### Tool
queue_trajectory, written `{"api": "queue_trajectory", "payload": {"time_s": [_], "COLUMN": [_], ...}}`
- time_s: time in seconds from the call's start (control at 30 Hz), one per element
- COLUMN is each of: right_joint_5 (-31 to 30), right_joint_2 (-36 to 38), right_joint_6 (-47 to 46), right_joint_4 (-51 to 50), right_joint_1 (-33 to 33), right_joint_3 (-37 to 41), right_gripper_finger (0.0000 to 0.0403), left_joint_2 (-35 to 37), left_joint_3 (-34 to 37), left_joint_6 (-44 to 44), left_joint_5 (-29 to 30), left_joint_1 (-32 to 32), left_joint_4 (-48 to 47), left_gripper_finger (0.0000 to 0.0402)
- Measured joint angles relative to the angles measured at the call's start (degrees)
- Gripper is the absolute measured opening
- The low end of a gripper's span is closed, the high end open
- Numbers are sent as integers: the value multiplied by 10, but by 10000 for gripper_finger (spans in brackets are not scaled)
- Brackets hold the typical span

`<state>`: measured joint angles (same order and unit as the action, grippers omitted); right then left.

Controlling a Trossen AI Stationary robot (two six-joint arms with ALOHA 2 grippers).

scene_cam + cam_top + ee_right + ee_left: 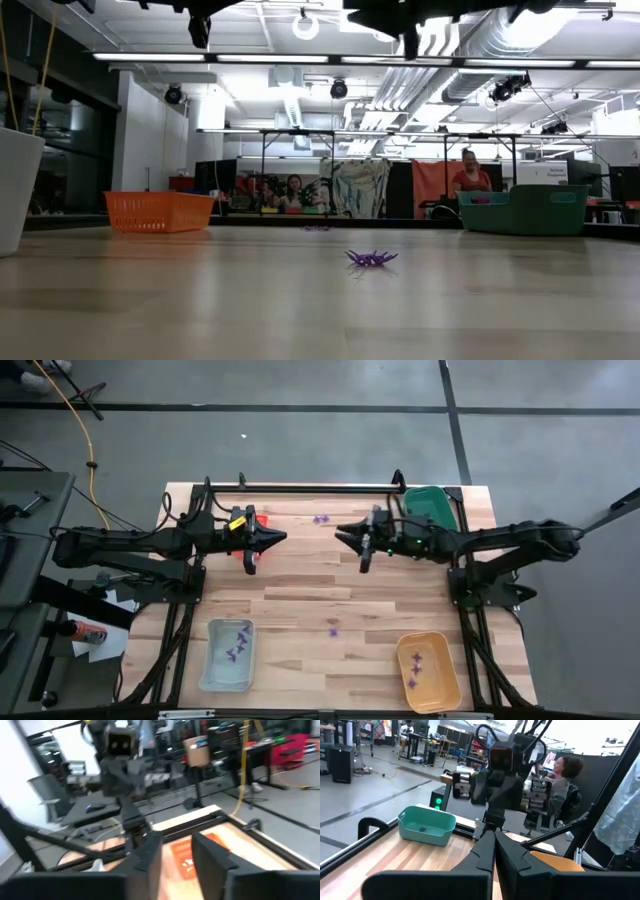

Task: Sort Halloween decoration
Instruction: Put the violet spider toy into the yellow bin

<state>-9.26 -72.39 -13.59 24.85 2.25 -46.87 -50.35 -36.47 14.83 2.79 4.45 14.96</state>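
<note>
Between picks: the right end effector (pixel 347 536) hovered part-open and empty, the left end effector (pixel 274 539) clenched opposite. Next, it closed while still raised.

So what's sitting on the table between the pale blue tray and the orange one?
In the high view, one purple piece lies on bare wood between the pale blue tray and the orange tray.

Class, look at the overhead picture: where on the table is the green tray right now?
In the high view, the green tray sits at the table's far right corner, just behind the right arm's wrist, well away from the orange tray at the near right.
</note>
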Motion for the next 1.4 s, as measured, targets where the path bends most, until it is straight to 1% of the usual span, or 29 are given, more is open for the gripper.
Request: {"api": "queue_trajectory", "payload": {"time_s": [0.1,0.13,0.17,0.3,0.4,0.7,0.87,1.4], "right_joint_5": [38,48,56,79,93,108,109,109], "right_joint_2": [-30,-39,-47,-68,-76,-75,-75,-75], "right_joint_6": [-2,-8,-11,-19,-20,-20,-29,-29], "right_joint_4": [35,48,62,109,130,136,136,135], "right_joint_1": [6,8,9,11,11,11,11,12], "right_joint_3": [0,0,0,0,0,0,0,0], "right_gripper_finger": [37,19,10,18,4,1,1,0], "left_joint_2": [0,0,0,0,0,0,0,0], "left_joint_3": [0,0,0,0,0,0,0,0], "left_joint_6": [0,0,0,0,0,-1,-15,-15], "left_joint_5": [0,0,0,0,0,0,0,0], "left_joint_1": [0,0,0,0,0,0,0,0], "left_joint_4": [0,0,0,0,0,0,0,-1], "left_gripper_finger": [0,0,0,0,0,0,0,0]}}
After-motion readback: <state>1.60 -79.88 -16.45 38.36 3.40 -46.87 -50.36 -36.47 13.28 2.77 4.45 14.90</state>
